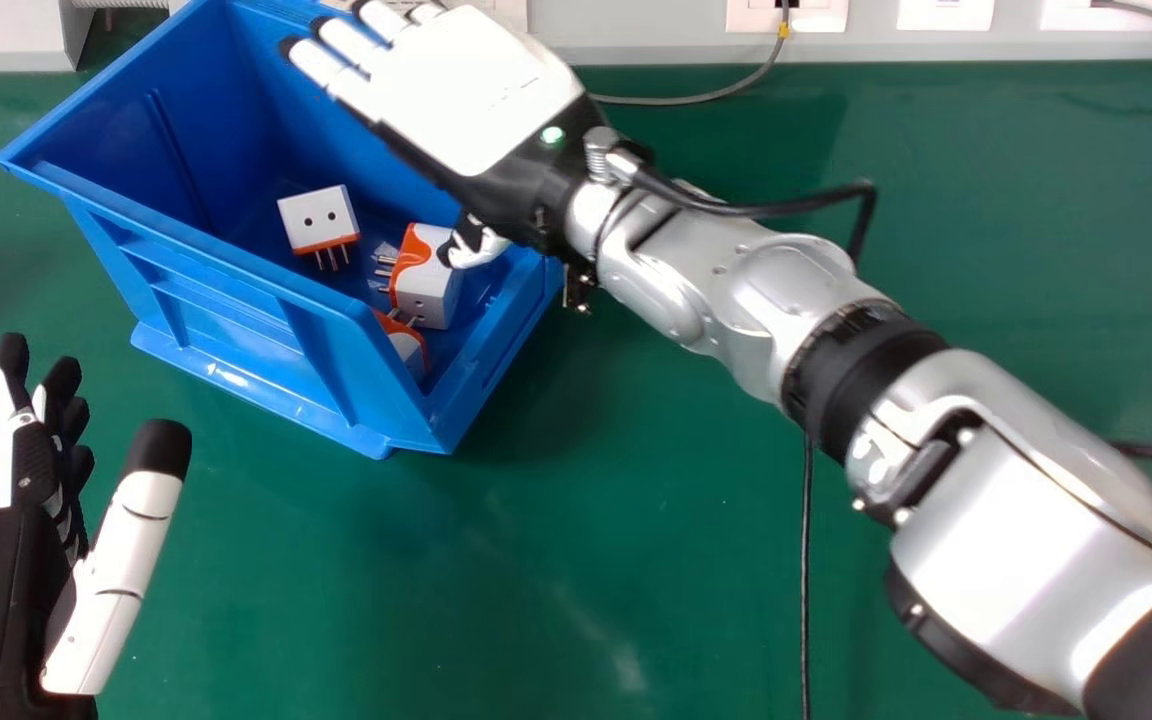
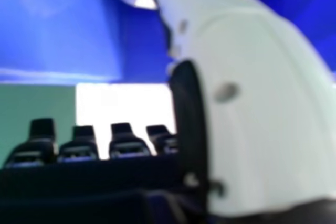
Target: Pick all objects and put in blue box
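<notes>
The right hand (image 1: 476,90) is over the blue box (image 1: 236,270), its fingers straight and its thumb above the box's interior. In the right hand view the right hand (image 2: 252,87) shows its large white thumb and dark fingertips, with nothing held. Inside the box lie white and orange plug adapters: one (image 1: 318,220) near the middle, another (image 1: 428,285) below the right thumb, and a third (image 1: 408,350) partly hidden by the box wall. The left hand (image 1: 26,540) rests idle at the lower left, fingers relaxed and open.
A green table (image 1: 576,560) lies under the box. Along its back edge runs a grey panel with white sockets (image 1: 786,14). One grey cable (image 1: 716,97) curves behind the right arm, and a thin black cable (image 1: 806,580) runs down the table.
</notes>
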{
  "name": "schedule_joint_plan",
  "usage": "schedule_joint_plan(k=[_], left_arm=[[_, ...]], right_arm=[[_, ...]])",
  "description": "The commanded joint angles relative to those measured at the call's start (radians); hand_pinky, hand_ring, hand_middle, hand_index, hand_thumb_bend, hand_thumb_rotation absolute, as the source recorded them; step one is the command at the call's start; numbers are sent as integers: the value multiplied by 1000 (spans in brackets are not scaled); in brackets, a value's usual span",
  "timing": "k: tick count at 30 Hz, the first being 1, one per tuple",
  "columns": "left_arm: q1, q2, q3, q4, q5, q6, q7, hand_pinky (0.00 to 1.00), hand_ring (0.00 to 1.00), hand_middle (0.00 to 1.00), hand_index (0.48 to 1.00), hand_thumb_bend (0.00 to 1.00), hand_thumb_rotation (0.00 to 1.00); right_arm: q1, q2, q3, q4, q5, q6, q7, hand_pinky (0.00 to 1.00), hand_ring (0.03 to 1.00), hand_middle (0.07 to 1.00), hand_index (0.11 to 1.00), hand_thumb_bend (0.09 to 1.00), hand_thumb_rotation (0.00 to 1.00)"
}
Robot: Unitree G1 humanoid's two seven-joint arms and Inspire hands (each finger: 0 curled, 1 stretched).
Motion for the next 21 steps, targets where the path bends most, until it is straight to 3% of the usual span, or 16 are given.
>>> schedule_joint_plan(k=[1,3,5,9,15,21], left_arm=[[-3,10,8,-9,25,9,13,1000,1000,1000,1000,739,823],[-8,16,13,-10,42,23,17,999,1000,1000,1000,744,825],[-12,22,19,-10,49,33,16,999,1000,1000,1000,744,825],[-25,27,29,-4,38,45,10,998,1000,1000,1000,773,840],[-38,36,39,14,28,50,3,999,1000,1000,1000,781,845],[-52,48,47,42,25,38,3,1000,1000,1000,1000,788,846]], right_arm=[[35,-34,-47,-99,39,-6,-56,949,1000,1000,1000,344,0],[115,-68,-82,-211,58,-20,-92,959,1000,1000,1000,391,6],[193,-100,-112,-327,72,-23,-108,959,1000,1000,1000,391,6],[415,-174,-199,-639,105,-33,-126,987,1000,1000,1000,536,38],[735,-242,-329,-986,164,-67,-136,996,1000,1000,1000,531,75],[956,-239,-427,-1115,243,-91,-134,991,1000,1000,1000,475,154]])
